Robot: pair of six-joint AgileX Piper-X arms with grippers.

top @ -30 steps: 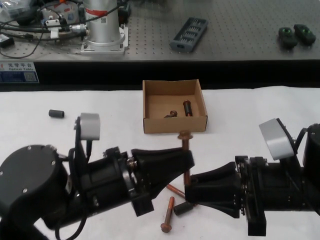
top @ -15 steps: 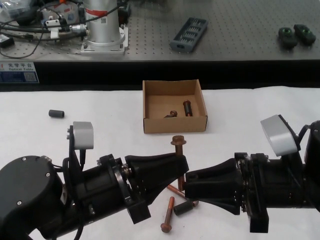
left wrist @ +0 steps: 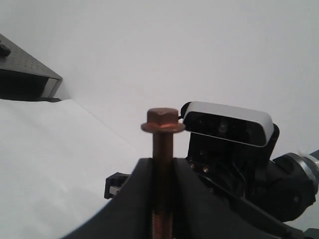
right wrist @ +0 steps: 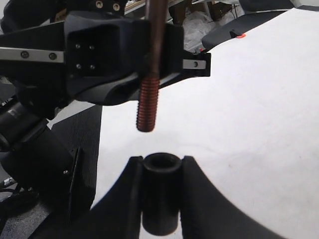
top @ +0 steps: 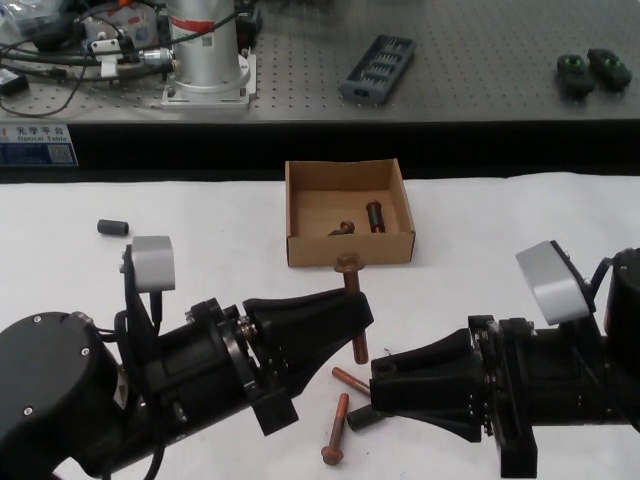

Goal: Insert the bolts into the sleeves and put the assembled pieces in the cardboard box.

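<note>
White sheet (top: 200, 210) covers the near bench in the high view. Left arm (top: 60, 390) sits at 8 o'clock on the sheet and right arm (top: 560, 380) at 4 o'clock, pointing toward each other near the middle.

Open box (top: 349, 250) stands on the sheet at 12 o'clock from where the arms meet. Inside it lie a boxed bolt (top: 343, 228) and, at its 2 o'clock, a dark boxed sleeve (top: 375, 215).

Left gripper (top: 356, 312) is clamped on the held bolt (top: 359, 342), its fingers pressed against the shaft. The copper-coloured bolt stands nearly upright, flanged hex head on top, threaded end hanging below the fingers.

Right gripper (right wrist: 160, 167) is closed around the held sleeve (right wrist: 160, 196), a black tube standing upright with its open bore facing up. In the right wrist view the bolt's threaded tip hangs just above the bore, apart from it and a little off to one side.

Two loose bolts lie on the sheet at 6 o'clock from the held bolt, both of about the same length. Loose sleeve (top: 364, 417) lies just beside them, under the right gripper. Far sleeve (top: 112, 227) lies alone at 10 o'clock, well apart from everything else.
</note>
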